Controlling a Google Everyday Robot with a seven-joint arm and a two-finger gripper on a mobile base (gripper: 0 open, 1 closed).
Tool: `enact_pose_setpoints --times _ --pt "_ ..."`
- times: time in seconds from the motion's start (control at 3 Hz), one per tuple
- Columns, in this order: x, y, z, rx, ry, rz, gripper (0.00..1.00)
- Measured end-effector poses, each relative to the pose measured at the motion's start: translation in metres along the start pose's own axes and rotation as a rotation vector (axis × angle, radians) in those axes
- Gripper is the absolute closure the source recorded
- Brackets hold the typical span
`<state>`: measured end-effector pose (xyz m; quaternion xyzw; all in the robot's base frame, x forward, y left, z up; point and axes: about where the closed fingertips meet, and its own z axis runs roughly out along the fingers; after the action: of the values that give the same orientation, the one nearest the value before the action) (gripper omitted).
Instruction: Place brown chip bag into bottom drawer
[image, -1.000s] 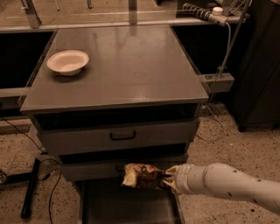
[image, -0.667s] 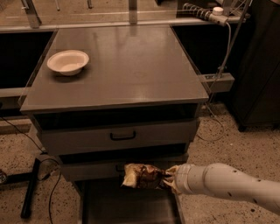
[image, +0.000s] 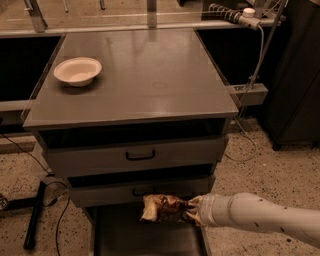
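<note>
The brown chip bag (image: 162, 208) hangs just above the pulled-out bottom drawer (image: 115, 235), in front of the middle drawer's face. My gripper (image: 189, 210) comes in from the right on the white arm (image: 260, 220) and is shut on the bag's right end. The bag's left, pale end sticks out free. The bottom drawer is open below it, a wide grey tray at the bottom of the view.
A white bowl (image: 77, 70) sits at the back left of the cabinet top (image: 150, 80). Two upper drawers with black handles (image: 140, 156) are shut. A black stand leg and cables (image: 37, 210) lie on the floor at left. A power strip (image: 235, 15) hangs at the back right.
</note>
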<state>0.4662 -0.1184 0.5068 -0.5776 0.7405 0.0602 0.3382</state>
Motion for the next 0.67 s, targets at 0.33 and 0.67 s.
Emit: enact_pose_setpoints --times 0.33,0.67 --pt "0.036 0.018 0.036 -0.033 -0.02 -0.009 1.0" --pt "0.064 0.033 0.066 -0.05 -0.077 -0.026 1.0"
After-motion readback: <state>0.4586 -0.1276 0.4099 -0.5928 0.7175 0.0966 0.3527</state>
